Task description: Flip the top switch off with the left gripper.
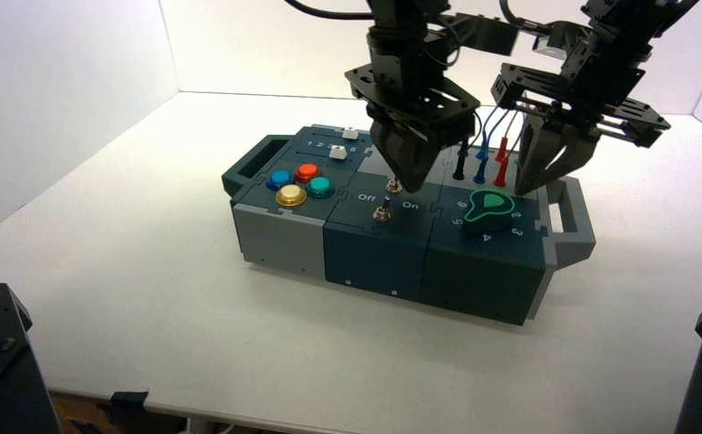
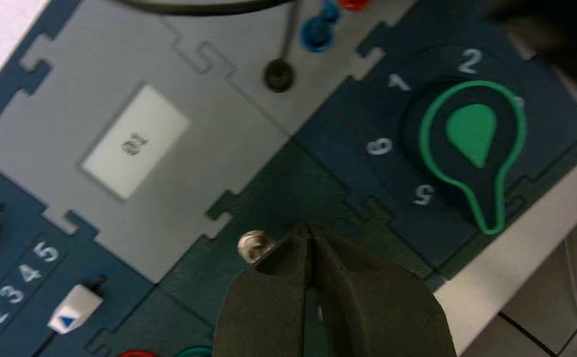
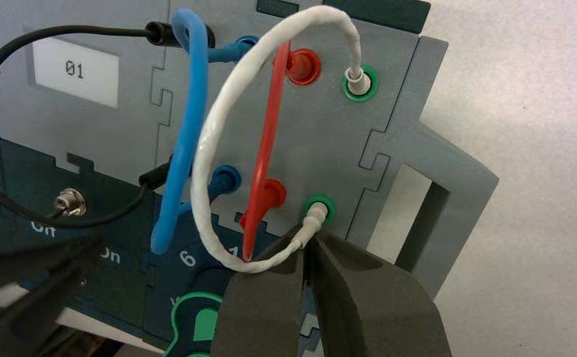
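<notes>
Bright, even overhead light casts soft shadows beside the box [image 1: 393, 244]; the wrist views blur up close.

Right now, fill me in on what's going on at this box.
The left gripper is down over the middle of the box, its fingers pressed together, tip right beside the top switch, one of two silver toggles between the Off and On print. Whether it touches the lever can't be told. The right gripper hangs with fingers shut by the white wire and the green knob, not gripping anything.
</notes>
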Available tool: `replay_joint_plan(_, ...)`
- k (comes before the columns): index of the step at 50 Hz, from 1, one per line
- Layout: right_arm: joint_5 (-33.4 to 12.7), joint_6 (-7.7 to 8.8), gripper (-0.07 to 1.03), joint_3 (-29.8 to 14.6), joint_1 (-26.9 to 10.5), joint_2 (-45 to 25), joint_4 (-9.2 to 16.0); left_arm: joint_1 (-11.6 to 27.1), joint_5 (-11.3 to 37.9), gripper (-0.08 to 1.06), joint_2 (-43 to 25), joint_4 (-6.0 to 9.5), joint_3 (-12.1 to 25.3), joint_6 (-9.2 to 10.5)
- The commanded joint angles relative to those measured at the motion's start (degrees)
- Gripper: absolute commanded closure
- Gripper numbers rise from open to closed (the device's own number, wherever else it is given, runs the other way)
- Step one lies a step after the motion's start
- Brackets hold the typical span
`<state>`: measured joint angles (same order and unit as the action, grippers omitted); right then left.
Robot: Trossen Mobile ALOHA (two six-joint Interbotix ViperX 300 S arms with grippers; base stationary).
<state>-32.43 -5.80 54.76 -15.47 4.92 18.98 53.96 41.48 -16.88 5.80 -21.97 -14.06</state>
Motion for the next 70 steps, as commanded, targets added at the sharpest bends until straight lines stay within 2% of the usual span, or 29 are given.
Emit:
replay_joint_plan(1,1.8,-0.35,0.99,-0.5,0.4,-2.2,-0.2,-1.2,-0.3,1.01,1.1,-0.26,1.4,-0.26)
replay_joint_plan(29,2.0,-0.18,0.99,-0.5,0.4,-2.4,-0.2,-3.7,-0.3,1.01,0.6,-0.79,1.8,-0.35)
replay_joint_plan(33,2.0,-0.18,0.99,-0.6,0.4,-2.5,-0.2,-5.2,-0.3,1.01,0.6,-0.97,1.4,-0.35)
replay_joint_plan(40,2.0,-0.09,0.99,-0.7,0.4,-2.5,-0.1,-11.1,-0.4,1.01,1.6,-2.11,-1.0,-0.18)
replay_joint_plan(45,2.0,0.18,0.99,-1.0,0.4,-2.9,-0.2,-12.8,-1.2,1.01,2.6,-2.29,-2.5,-0.18)
replay_joint_plan(49,2.0,0.18,0.99,-1.2,0.2,-3.3,-0.2,-12.4,-2.0,1.01,3.0,-2.29,-3.0,-0.18)
replay_joint_plan(58,2.0,0.18,0.99,-1.1,0.1,-3.8,-0.2,-8.4,-3.5,1.01,3.4,-1.58,-2.2,-0.18)
replay_joint_plan(70,1.8,0.97,0.99,-1.2,0.0,-2.8,-0.2,-2.9,-3.6,1.01,5.9,0.79,1.1,0.26)
